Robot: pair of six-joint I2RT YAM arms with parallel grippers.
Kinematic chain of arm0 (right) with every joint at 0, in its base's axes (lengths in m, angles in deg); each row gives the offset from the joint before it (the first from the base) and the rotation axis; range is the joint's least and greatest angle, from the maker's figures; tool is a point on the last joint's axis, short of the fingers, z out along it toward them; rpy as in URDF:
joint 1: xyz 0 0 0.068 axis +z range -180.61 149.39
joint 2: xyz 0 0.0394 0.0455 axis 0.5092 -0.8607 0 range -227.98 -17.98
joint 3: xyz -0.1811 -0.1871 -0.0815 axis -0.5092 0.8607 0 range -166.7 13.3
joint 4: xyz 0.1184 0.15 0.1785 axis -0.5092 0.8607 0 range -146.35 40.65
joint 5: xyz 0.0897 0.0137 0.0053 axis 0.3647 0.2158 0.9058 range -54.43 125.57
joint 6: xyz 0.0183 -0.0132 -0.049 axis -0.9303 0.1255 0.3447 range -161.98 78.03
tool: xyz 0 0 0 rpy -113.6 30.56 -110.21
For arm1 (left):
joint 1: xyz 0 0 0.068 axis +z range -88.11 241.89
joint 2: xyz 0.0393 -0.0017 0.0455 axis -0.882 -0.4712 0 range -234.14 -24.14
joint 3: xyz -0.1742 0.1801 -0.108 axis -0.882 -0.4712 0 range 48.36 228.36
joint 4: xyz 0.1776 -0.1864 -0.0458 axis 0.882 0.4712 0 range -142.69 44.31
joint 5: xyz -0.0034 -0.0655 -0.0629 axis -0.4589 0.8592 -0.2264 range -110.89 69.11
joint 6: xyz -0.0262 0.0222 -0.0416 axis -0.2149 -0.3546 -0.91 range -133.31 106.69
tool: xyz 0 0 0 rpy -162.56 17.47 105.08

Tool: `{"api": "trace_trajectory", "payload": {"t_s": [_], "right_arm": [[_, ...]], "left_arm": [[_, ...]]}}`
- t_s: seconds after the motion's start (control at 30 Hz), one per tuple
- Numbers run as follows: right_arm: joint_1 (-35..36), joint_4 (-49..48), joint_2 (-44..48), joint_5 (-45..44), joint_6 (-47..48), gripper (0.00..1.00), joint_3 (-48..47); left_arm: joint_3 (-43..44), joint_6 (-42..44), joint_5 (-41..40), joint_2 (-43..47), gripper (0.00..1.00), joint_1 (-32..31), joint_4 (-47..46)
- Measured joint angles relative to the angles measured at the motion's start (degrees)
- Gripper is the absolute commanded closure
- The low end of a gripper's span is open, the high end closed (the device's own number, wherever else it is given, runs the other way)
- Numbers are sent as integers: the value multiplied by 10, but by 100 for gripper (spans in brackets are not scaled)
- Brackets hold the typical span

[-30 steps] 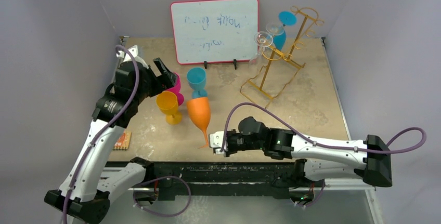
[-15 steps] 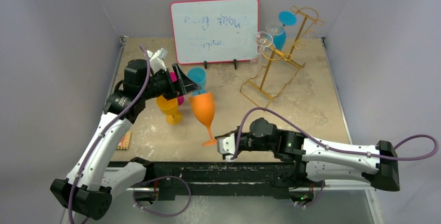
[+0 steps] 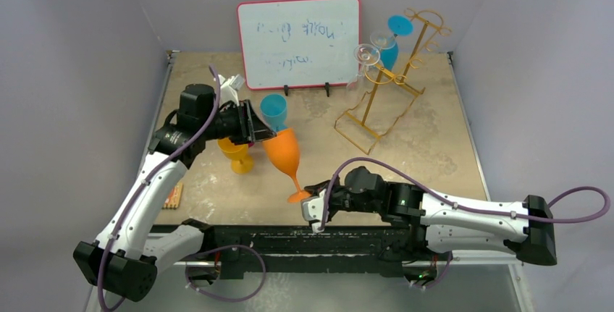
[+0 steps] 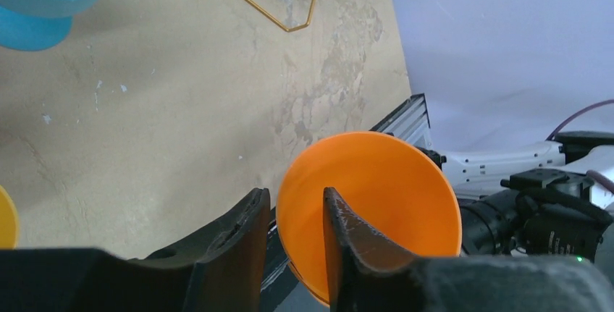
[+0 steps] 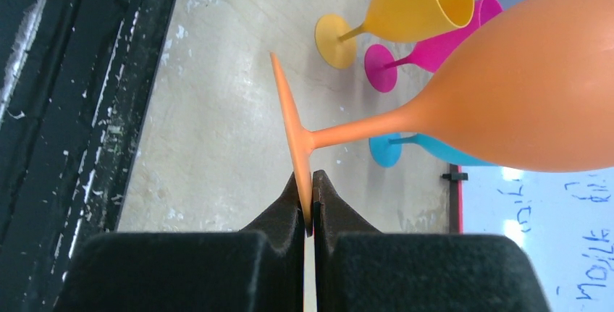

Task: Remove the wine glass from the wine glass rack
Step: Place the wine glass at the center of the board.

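Right wrist: jaws clamp wine glass (image 5: 507, 87) at foot edge (table (image 5: 217, 145) lip near).

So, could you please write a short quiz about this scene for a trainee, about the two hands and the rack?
1. Which part of the orange glass does the right hand pinch? A) the rim of the bowl B) the stem C) the foot
2. True or false: the wine glass rack holds no glasses.
3. Fill in: the fingers of the left hand stand on either side of the orange glass's ____.

Key: 1 C. 2 False: a clear glass hangs on the wine glass rack. 3 rim.
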Motion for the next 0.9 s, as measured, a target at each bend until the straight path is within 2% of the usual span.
{"api": "trace_trajectory", "payload": {"t_s": [0.13, 0.27, 0.37, 0.47, 0.5, 0.67, 0.9], "right_arm": [[1, 16, 0, -14, 23, 100, 0], [3, 29, 0, -22, 34, 89, 0], [2, 36, 0, -28, 35, 83, 0], [2, 36, 0, -35, 33, 63, 0], [2, 36, 0, -35, 33, 60, 0], [2, 23, 0, -36, 33, 54, 0], [2, 13, -1, -35, 32, 52, 0]], "left_arm": [[0, 29, 17, -1, 88, 0, 14], [0, 53, 20, -4, 100, 2, 31], [0, 67, 20, -4, 100, 3, 42], [0, 76, 19, -3, 100, 3, 48], [0, 77, 19, -2, 100, 3, 50], [0, 77, 20, 9, 100, 3, 53], [-2, 77, 11, 15, 100, 3, 56]]}}
